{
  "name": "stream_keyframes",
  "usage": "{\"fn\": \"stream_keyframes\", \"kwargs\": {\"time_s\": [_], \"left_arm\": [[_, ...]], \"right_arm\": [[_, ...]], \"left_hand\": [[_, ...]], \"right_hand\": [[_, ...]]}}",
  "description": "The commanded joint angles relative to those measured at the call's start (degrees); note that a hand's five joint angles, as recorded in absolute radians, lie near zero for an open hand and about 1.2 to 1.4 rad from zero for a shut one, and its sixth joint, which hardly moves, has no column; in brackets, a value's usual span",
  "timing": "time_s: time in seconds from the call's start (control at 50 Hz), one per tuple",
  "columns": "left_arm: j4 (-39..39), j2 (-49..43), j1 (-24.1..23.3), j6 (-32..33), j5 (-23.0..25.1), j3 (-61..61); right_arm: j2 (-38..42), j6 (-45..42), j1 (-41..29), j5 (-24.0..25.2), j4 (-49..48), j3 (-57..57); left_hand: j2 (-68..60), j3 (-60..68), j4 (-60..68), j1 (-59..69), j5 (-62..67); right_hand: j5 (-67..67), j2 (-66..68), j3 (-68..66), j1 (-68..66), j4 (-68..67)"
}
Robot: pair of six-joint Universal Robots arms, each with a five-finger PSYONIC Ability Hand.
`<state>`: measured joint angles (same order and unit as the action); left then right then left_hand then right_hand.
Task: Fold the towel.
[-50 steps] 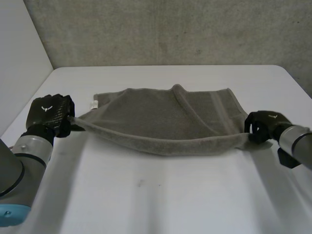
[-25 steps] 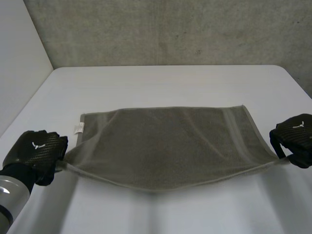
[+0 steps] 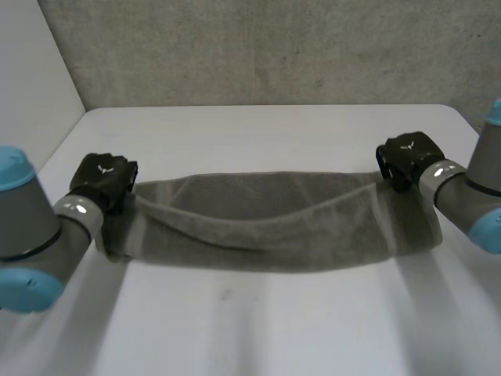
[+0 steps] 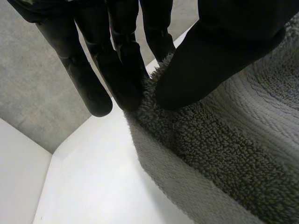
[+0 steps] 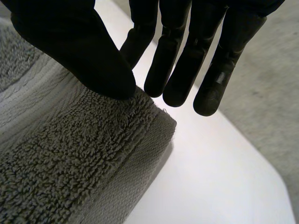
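Note:
A grey towel lies across the white table as a long band, doubled over on itself. My left hand sits at the band's far left corner. In the left wrist view its thumb presses the towel corner against the fingers. My right hand sits at the far right corner. There the thumb pinches the towel corner against the fingers. The upper layer sags in the middle between the two hands.
A grey concrete wall runs behind the table's far edge, and a white wall stands at the left. Bare table surface stretches in front of the towel and behind it.
Both hands have carried the towel's near edge away from me and inward, over to the far edge. The towel, spread wide before, now lies doubled into a narrower band.

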<state>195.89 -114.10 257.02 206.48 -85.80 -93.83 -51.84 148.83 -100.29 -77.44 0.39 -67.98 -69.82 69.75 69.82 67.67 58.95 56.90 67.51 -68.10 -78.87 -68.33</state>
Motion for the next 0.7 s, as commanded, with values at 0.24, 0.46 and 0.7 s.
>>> {"fn": "stream_keyframes", "kwargs": {"time_s": [0.24,0.46,0.7], "left_arm": [[0.2,-23.6,-1.4,-6.3,-0.2,28.4],[0.5,-26.5,-2.1,-7.1,0.1,31.0],[0.5,-14.6,-2.6,-7.9,-0.1,22.2]], "right_arm": [[12.2,2.2,-0.3,-6.1,-18.0,12.0],[15.6,1.5,-0.9,-7.0,-17.8,14.6],[-1.7,2.3,-1.3,-9.2,-14.6,3.1]], "left_hand": [[-10.2,10.3,10.2,12.3,11.1],[54.3,-54.2,-54.3,-52.2,-53.4],[59.8,-59.7,-59.8,-57.7,-58.9]], "right_hand": [[13.1,12.5,-11.9,-1.1,-11.7],[-56.9,-57.5,58.1,68.9,58.3],[-56.9,-57.5,58.1,68.9,58.3]]}}
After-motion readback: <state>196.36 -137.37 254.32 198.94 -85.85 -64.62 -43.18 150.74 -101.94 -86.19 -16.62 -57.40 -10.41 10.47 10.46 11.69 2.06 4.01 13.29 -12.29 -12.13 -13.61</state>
